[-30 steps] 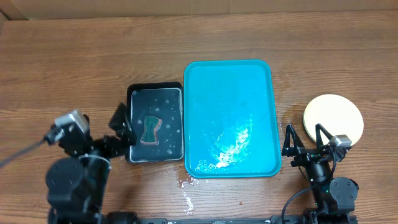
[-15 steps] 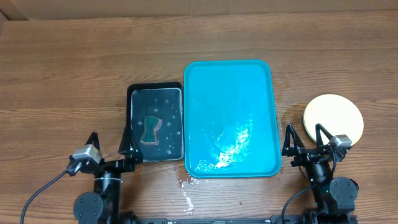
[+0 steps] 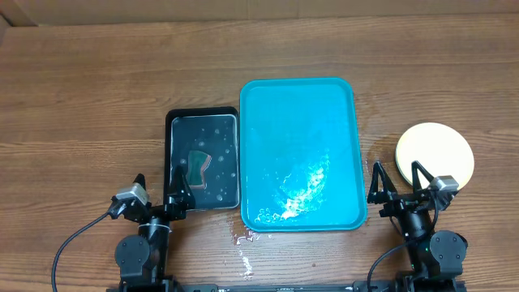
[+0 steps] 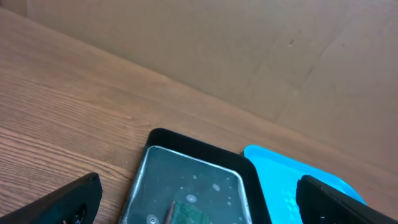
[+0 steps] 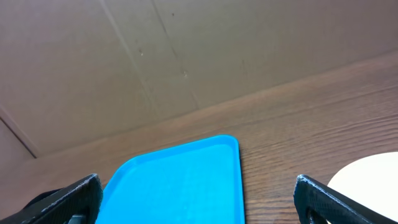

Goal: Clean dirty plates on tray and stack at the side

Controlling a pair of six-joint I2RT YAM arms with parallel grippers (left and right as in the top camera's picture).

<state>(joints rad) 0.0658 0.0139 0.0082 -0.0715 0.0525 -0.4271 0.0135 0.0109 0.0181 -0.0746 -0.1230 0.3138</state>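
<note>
left tool (image 3: 158,186) and right tool (image 3: 396,174) both spread wide, gripping nothing. plates (image 3: 435,154) look stacked on the counter (image 3: 97,81) at 3 o'clock of the bare, wet turquoise tray (image 3: 298,81). risk: right tool, just beside them, clips the pile when it moves and the wet plates slide.

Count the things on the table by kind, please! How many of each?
Trays: 2, the blue tray and the black tray.
Sponge: 1, in the black tray.
Plate stack: 1; from above I cannot tell how many plates it holds.
Total: 4.
</note>
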